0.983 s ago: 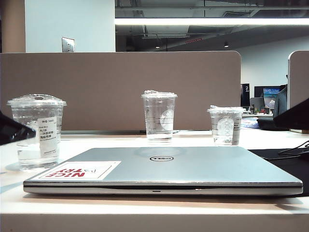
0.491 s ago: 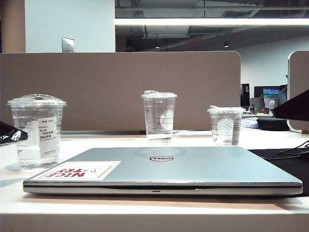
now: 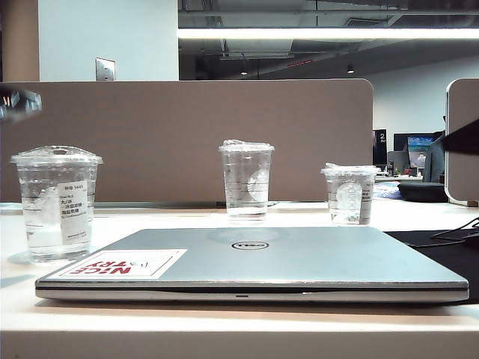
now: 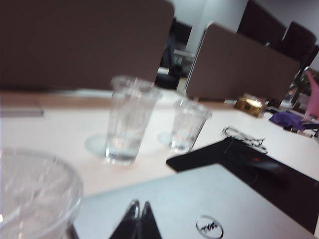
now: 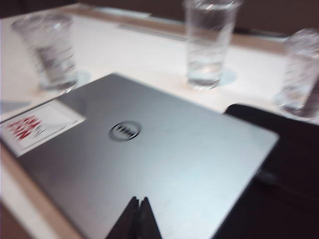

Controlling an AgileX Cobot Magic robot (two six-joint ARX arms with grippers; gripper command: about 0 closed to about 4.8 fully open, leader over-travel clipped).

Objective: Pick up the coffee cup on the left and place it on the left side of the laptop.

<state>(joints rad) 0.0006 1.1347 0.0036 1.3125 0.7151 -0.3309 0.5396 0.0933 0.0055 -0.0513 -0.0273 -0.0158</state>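
**Three cups standing, both claws closed on nothing**

Three clear cups stand on my table [image 3: 187, 218]. I see the coffee cup [image 3: 57, 203], white label facing me, upright just beside the closed laptop [image 3: 254, 262], off its left side. My left gripper [image 4: 139, 211] has its fingers pressed together, empty, in the air to the left of the laptop, higher than that cup's rim; from outside it shows only as a blur at upper left. My right gripper [image 5: 139, 204] is likewise pinched closed, holding nothing, over the lid. The taller cup [image 3: 246, 179] and shortest cup [image 3: 349, 194] stand behind.
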